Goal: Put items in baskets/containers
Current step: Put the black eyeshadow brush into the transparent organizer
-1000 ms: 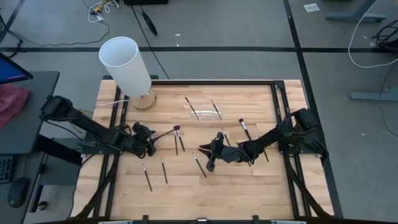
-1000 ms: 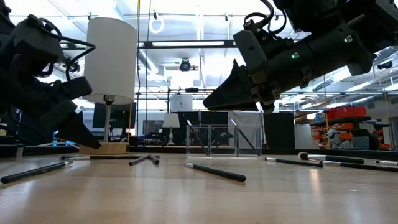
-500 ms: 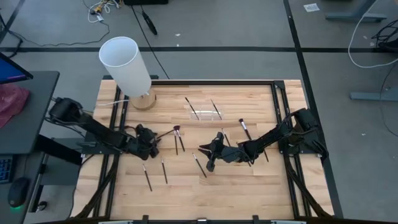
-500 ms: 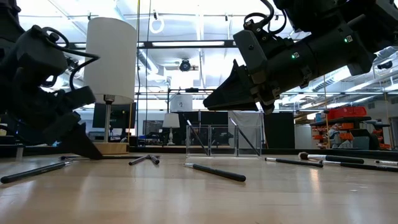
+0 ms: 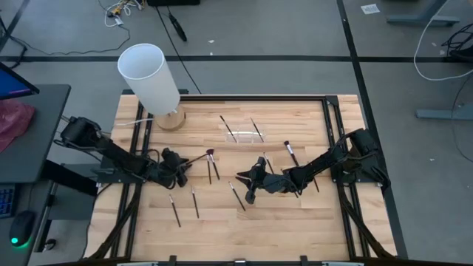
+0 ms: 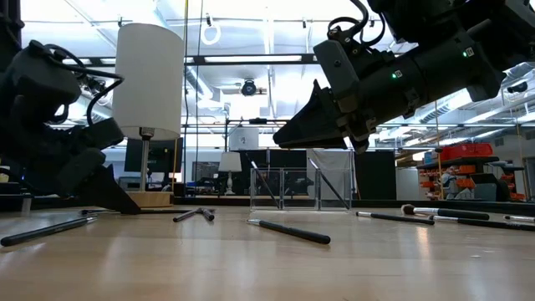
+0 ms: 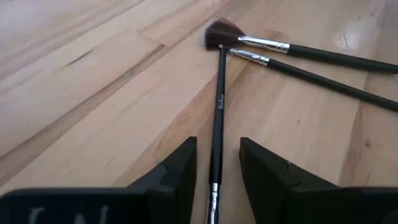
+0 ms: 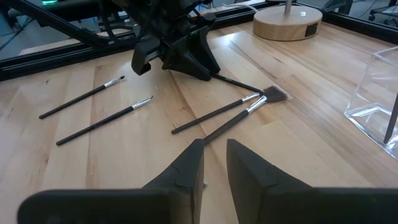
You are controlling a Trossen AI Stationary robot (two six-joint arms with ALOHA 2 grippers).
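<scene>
Several thin dark brushes lie flat on the wooden table. My left gripper (image 5: 177, 168) is low at the table's left, open. Its fingertips stand on either side of one brush's handle (image 7: 216, 130) without touching it; that brush's far end lies by a fan brush's bristles (image 7: 221, 34). My right gripper (image 5: 249, 193) hangs above the table's middle, slightly open, with nothing between its fingers; a brush (image 6: 288, 232) lies under it. The clear holder (image 5: 244, 134) stands at the far middle with two brushes (image 5: 228, 127) leaning in it.
A tall white cylinder on a wooden base (image 5: 151, 77) stands at the far left. Two brushes (image 5: 185, 205) lie near the front left, more (image 5: 292, 154) to the right of the middle. The black frame rail (image 5: 329, 133) borders the table.
My left gripper has sunk to the table top, over the brush handle. My right gripper has kept still, and no brush has moved.
</scene>
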